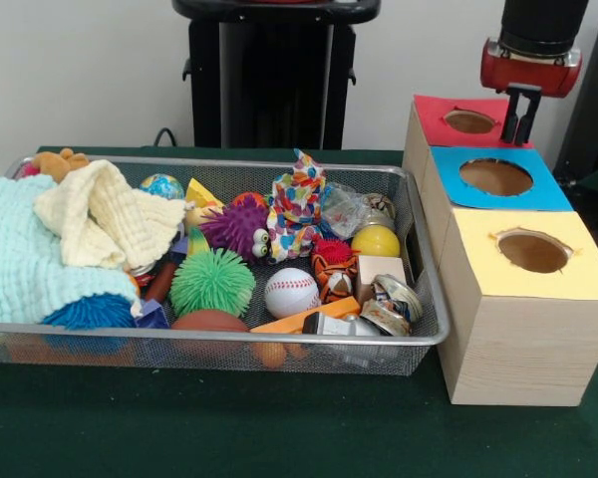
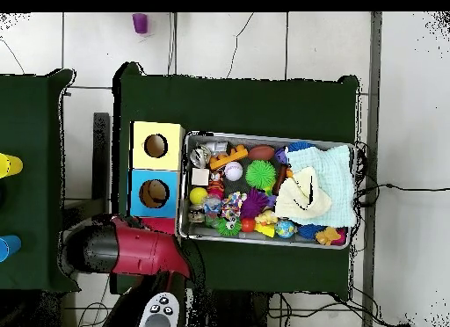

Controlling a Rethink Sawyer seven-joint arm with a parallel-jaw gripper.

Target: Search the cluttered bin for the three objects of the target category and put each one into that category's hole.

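The bin point(image 1: 229, 339) of silver wire mesh lies on the green table, full of clutter: a baseball point(image 1: 291, 292), a yellow ball point(image 1: 376, 241), a green spiky ball point(image 1: 212, 282), a purple spiky ball point(image 1: 236, 227), a tiger toy point(image 1: 334, 271) and a wooden block point(image 1: 379, 269). A mint blanket point(image 1: 15, 249) and a cream cloth point(image 1: 105, 219) cover its left part. My gripper point(image 1: 521, 118) hangs just above and to the right of the hole of the red-topped box point(image 1: 439, 124). Nothing shows in it. In the overhead view the red arm point(image 2: 132, 249) hides it, beside the bin point(image 2: 264, 135).
A blue-topped box point(image 1: 448, 184) and a yellow-topped box point(image 1: 478, 259), each with a round hole, stand in a row with the red one, right of the bin. The black pedestal point(image 1: 269, 80) stands behind. A purple cup point(image 2: 140, 23) is on the floor.
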